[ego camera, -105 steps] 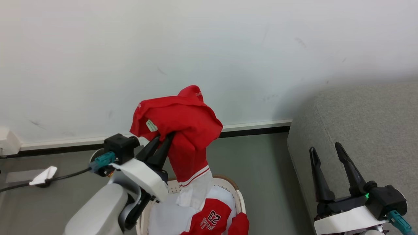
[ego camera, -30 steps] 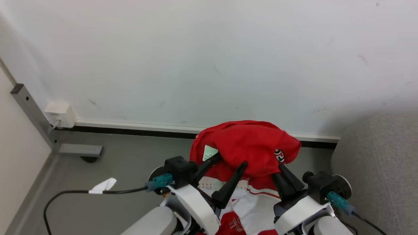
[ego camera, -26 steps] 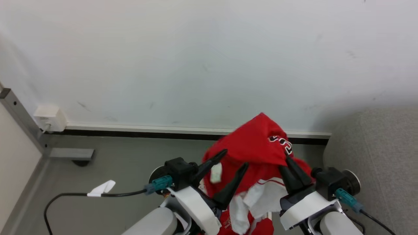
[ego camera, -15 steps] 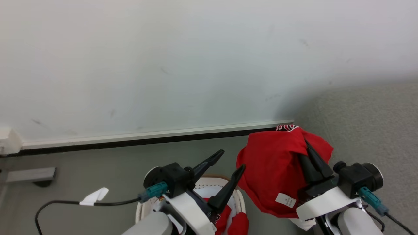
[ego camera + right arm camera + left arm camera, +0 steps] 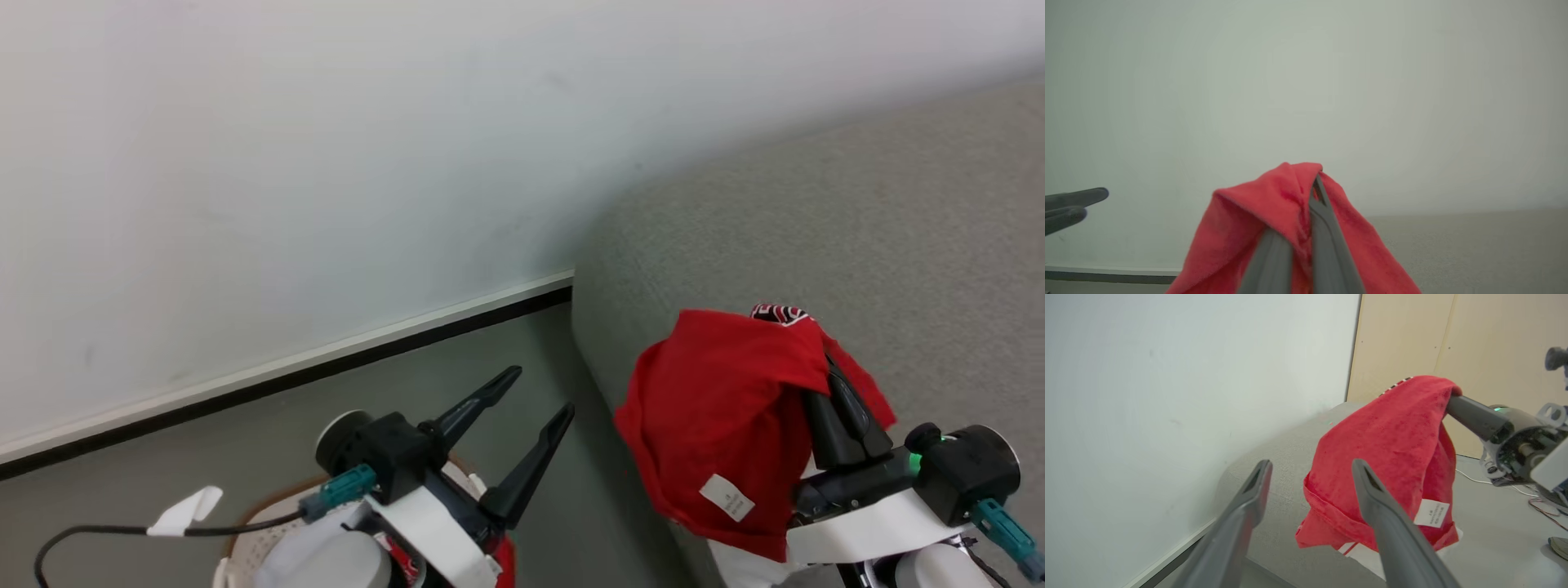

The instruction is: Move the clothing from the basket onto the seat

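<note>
moved: red garment (image 5: 718,400) gone from the left gripper (image 5: 540,389) to the right gripper (image 5: 833,384), and carried off from above the basket (image 5: 260,508) to the lower right of the head frame, at the seat's (image 5: 816,220) near corner; camera swung toward the seat too.
left gripper: fingers spread wide, nothing between them, lower middle of the head frame, just above the basket.
right gripper: fingers pressed together, pinching a fold near the garment's top; cloth draped over both fingers.
clothing place: held piece hangs at the lower right of the head frame, against the seat's rounded corner; touching it or just clear, cannot tell. white tag (image 5: 727,496) low on the hanging side. more red cloth (image 5: 500,563) down in the basket at the bottom edge.
handling: judged light, soft and limp; folds and sags freely, swings with the arm, not fragile.
where to hold: best on a gathered bunch or a hemmed edge, deep between the fingers; a single thin layer likely slides out.
step: judged mid-carry, release onto the cushion not yet done.
risk: let go this near the corner, likely slides down the seat's side to the floor (image 5: 245,441); needs carrying further toward the upper right first.
</note>
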You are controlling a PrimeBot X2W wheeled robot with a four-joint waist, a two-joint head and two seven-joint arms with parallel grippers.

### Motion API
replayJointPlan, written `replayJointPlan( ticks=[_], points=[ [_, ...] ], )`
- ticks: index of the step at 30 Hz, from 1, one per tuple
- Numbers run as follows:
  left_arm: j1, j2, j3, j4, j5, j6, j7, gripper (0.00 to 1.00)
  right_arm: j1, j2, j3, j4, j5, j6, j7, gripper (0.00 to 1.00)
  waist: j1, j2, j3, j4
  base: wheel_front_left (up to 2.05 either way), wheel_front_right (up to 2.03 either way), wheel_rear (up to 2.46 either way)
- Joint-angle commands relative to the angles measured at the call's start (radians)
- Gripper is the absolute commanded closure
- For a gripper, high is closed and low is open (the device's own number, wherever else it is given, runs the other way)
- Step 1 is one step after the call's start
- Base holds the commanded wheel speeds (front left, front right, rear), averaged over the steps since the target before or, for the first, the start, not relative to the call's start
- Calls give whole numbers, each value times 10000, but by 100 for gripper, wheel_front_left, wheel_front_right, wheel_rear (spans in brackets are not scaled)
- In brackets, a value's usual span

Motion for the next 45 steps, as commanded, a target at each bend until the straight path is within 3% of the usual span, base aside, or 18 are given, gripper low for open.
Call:
replayJointPlan(
  ticks=[1, 9, 18, 23, 32, 38, 45],
  points=[
    [193, 98, 168, -60, 228, -49, 0, 0, 181, -48, -57, -123, 24, -21, -3, 100, 0, -1, 159, -723, 0, 0, 0],
    [478, -18, 549, 33, 671, -246, -2, 0, 473, -32, -356, -565, 24, -21, -5, 100, 0, -1, 303, -1546, 0, 0, 0],
    [338, 17, 660, -20, 979, -361, -3, 0, -88, -115, -669, -1020, -81, -21, -5, 100, 0, -1, 839, -1697, 0, 0, 0],
    [30, 450, 477, -299, 992, -382, -3, 0, -1048, -184, -1028, -1139, 60, -22, -3, 100, 0, -1, 1787, -1364, 0, 0, 0],
    [-792, 1904, 160, -1376, 696, -372, 88, 0, -3630, -345, -2283, -412, 519, -22, -3, 100, 0, -1, 4068, -425, 0, 0, 0],
    [-1342, 2688, 141, -1984, 539, -374, 139, 0, -5543, -808, -3442, 248, 658, -22, 26, 100, 0, -1, 5390, 151, 0, 0, 0],
    [-1792, 3105, 192, -2404, 420, -375, 85, 0, -7290, -1641, -5210, 1026, 779, -22, 304, 100, 0, -1, 6443, 776, 0, 0, 0]
  ],
)
